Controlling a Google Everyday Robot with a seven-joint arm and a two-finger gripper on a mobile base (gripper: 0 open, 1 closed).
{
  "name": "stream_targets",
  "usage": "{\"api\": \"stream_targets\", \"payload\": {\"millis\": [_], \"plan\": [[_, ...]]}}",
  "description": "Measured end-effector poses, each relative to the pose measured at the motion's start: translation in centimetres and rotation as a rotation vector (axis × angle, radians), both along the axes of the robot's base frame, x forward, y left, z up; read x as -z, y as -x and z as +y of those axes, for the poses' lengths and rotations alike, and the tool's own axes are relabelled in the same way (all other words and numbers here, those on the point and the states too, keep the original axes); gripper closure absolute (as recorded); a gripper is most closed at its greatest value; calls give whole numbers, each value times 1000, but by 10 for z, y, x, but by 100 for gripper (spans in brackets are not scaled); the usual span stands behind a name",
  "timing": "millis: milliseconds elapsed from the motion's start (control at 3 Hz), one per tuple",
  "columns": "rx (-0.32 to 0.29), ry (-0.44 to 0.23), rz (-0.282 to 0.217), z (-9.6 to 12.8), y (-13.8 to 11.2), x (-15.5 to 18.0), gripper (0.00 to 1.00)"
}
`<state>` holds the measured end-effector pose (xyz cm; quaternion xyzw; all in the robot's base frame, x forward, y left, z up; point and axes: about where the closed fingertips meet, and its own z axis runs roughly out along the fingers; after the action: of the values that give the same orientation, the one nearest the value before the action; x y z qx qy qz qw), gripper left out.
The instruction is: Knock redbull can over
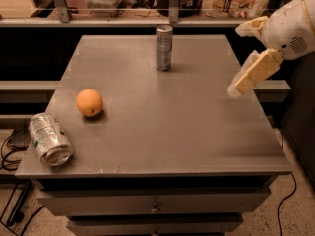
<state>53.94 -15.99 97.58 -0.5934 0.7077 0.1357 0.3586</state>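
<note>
Three objects occupy the grey tabletop [187, 127] in the camera view, the only view supplied. The redbull can [164, 47] stands upright close to the far edge, roughly midway along it, with bare surface on every side; standing alone and on a narrow base, it probably needs only a sideways push near its top to fall. The orange [89, 103] rests toward the left edge, well apart from the can and out of any likely sweep path. A dented silver can [49, 139] with green markings lies on its side at the near left corner, its open end facing the near edge; it is a distractor and plays no part in the task. The gripper [246, 77] hangs above the right edge, toward the far right corner, angled downward and inward toward the table and well apart from the redbull can. The pincer is apart. It holds nothing that can be seen. By this reading the task is not yet done: the can is erect and untouched, and the next move calls for travel leftward along the far edge at can height.
</note>
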Motion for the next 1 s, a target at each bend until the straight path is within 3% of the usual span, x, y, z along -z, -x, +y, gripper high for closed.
{"api": "stream_targets", "payload": {"millis": [333,1000], "plan": [[6,-49,27,12,-4,9,0],[17,-319,-15,97,-64,28,0]]}}
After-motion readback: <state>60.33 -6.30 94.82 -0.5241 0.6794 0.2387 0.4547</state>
